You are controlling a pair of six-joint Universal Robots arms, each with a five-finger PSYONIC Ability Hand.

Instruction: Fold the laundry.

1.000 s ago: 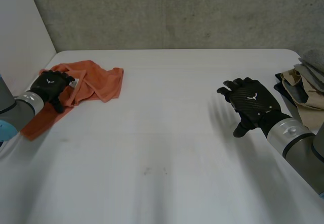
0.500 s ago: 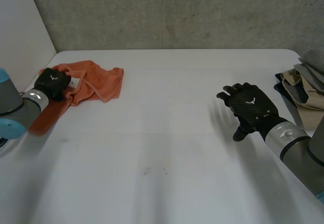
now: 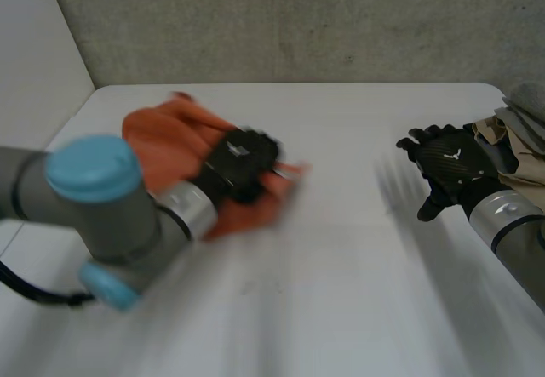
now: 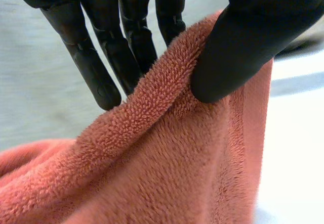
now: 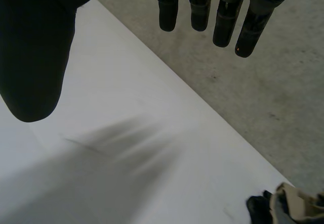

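An orange towel [image 3: 170, 151] trails across the table's left half behind my left hand [image 3: 241, 162]. In the left wrist view the towel [image 4: 167, 178] is fluffy, and a fold of its edge is pinched between my thumb [image 4: 238, 52] and fingers [image 4: 101, 77]. That hand sits near the middle of the table, with the towel bunched under and behind it. My right hand [image 3: 447, 166] hovers above the table's right side, fingers spread and holding nothing; in its own view the fingers [image 5: 202, 11] are straight over bare table.
A stack of folded beige, grey and dark clothes [image 3: 511, 143] lies at the table's right edge, and its corner [image 5: 291, 204] appears beyond my right hand. The white table [image 3: 341, 292] meets a concrete wall at the back.
My left hand closed on the towel at the far left and swept it fast toward the table's middle. My right hand drew back to the right, nearer the stack.
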